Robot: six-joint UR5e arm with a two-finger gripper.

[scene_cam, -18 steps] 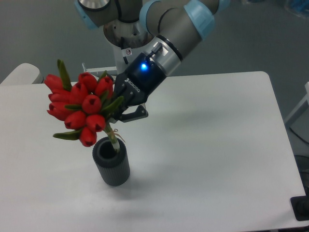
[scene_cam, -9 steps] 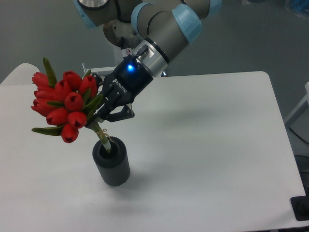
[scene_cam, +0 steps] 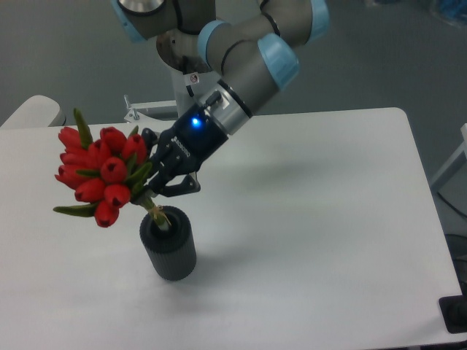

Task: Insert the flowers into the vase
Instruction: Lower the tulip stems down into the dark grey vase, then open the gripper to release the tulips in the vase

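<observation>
- Camera view, tool (scene_cam: 155, 187): clamped on the flowers (scene_cam: 101, 175) at the top of the stems, just under the buds. Jaws closed around the bunch; no gap visible between them and the stems.
- Tool change: over the last second it has travelled toward the desk's left edge, then in the last half second dropped lower. Wrist now sits closer to the vase (scene_cam: 168, 243) than in either earlier picture.
- Flowers: bunch leans up and left from the tool, buds well off to the left of the vase mouth, one green leaf sticking out low left, another pointing up at the top.
- Flowers change: tilt is steeper to the left than a second ago, when the buds hung nearly above the vase. Buds are lower than half a second ago.
- Stem ends: lower stems run down-right into the vase opening. Less bare stem shows between tool and rim than half a second ago, so the stems appear to have gone deeper. How far they reach inside is hidden.
- Vase: upright, near the desk's front-left area, in the same spot in all three pictures; not tipped or dragged by the stems.
- Desk (scene_cam: 314, 219): white, otherwise bare around the vase in this view.
- Judgement: insertion has only begun; stems are captured by the mouth. Remaining work looks like lowering well further, bringing the bunch nearer upright, then letting go.
- Risk (judgement): with the heavy bud end hanging left of the rim, release at this tilt could lever the small vase over.
</observation>
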